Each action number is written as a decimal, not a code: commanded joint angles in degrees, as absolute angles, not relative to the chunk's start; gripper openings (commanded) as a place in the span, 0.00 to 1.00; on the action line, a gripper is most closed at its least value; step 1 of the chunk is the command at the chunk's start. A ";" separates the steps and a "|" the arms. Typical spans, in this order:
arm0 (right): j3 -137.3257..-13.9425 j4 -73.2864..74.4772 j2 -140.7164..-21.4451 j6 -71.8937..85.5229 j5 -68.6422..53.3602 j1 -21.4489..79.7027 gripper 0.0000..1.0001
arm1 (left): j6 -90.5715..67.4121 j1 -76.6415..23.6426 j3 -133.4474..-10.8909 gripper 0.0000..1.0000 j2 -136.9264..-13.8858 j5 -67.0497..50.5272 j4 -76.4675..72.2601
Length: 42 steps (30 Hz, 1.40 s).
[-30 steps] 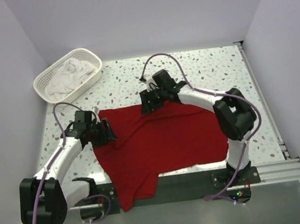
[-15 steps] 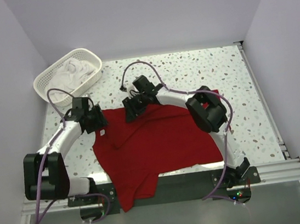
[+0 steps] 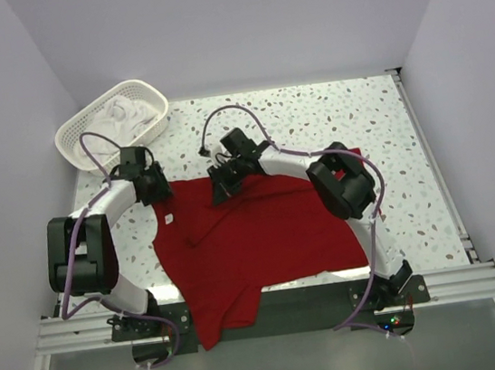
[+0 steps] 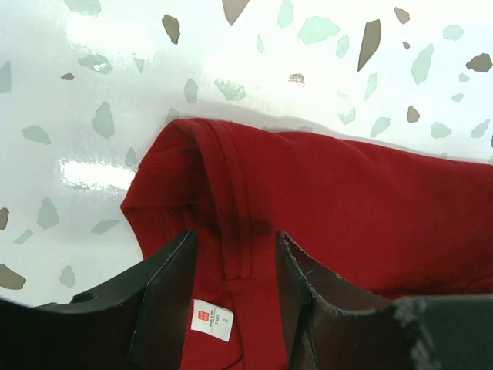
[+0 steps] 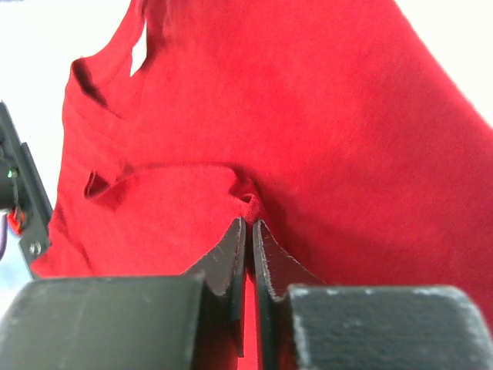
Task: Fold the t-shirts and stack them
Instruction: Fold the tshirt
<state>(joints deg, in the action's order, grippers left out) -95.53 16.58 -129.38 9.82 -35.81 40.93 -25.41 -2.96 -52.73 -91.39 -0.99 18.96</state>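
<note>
The right fingers (image 5: 248,231) pinch a pucker in the shirt (image 3: 262,229). The left fingers (image 4: 171,297), spread, straddle its collar (image 4: 231,193), seemingly ready to grip for a fold.

Speckled table (image 3: 348,117): red t-shirt (image 3: 273,236), basket (image 3: 65,134)

A plain deep red cloth t-shirt (image 3: 263,233) lies spread mostly flat across the middle of the desk (image 3: 311,113). Its near left part hangs over the near edge. Its ribbed collar (image 4: 231,200) sits at the far left corner, turned over, with a small white neck label (image 4: 212,320) showing. Short of the far edge, a pucker of red cloth is pinched in the closed right end effector (image 5: 249,222). Crumpled white cloth t-shirts (image 3: 120,118) lie heaped in the white plastic lattice basket (image 3: 63,134) at far left.
</note>
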 commanded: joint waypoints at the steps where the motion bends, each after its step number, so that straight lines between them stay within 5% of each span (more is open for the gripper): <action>1: -91.51 16.43 -122.71 7.56 -39.89 41.40 0.01 | -23.64 -2.20 -53.79 0.49 -91.32 -0.18 16.44; 14: -75.59 24.07 -111.89 -5.44 -31.83 41.31 0.12 | -23.64 -2.20 -53.61 0.48 -90.79 0.26 16.08; 23: -73.65 26.28 -104.51 -4.84 -28.04 41.57 0.46 | -23.73 -2.20 -53.79 0.49 -90.44 -1.23 16.00; 35: -75.41 15.64 -105.46 9.40 -25.58 43.67 0.46 | -23.64 -2.20 -54.05 0.49 -90.35 -0.97 16.08; 42: -69.54 15.82 -101.70 13.53 -12.14 38.86 0.49 | -24.60 -1.41 -54.66 0.50 -91.22 -0.18 15.73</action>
<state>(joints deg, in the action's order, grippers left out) -72.05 17.96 -105.54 10.15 -20.14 42.85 -24.47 -2.59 -52.73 -91.39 -0.80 18.04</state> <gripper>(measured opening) 0.475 0.498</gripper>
